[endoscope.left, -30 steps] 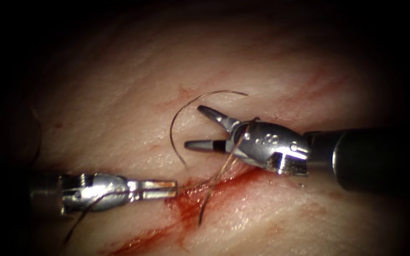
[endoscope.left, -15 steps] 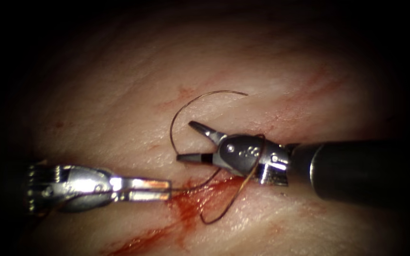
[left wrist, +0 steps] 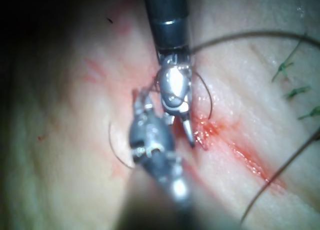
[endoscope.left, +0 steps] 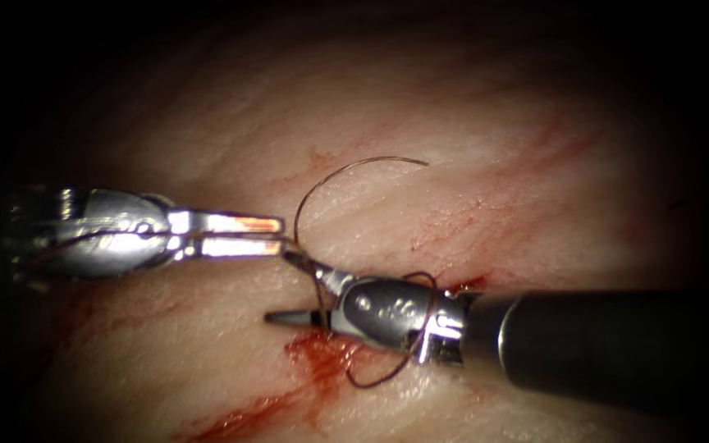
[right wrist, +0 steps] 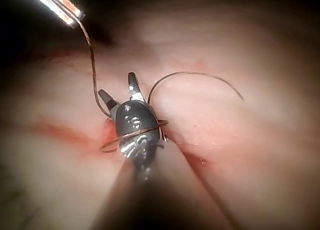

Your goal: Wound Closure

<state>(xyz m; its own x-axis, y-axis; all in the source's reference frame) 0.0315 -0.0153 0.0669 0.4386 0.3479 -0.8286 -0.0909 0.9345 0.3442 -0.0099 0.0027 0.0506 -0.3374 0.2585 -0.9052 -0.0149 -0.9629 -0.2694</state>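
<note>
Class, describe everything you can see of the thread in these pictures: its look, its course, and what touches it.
The thread is a thin, dark brown strand, wiry in look. The left tool, jaws shut, holds it at their tip. From there it runs down to the right tool and winds around that tool's metal head as a loop, which sags onto the red fluid at the cut. The right tool's jaws are open and grip nothing. A free arc curves over the pale tissue above both tools, ending loose.

Legible text: none. Right tool (endoscope.left: 293, 287), wrist housing: small stamped marks, visible in the endoscope view and the right wrist view (right wrist: 120, 92), too small to read. No other labels, brands, numbers or signs found.
</note>
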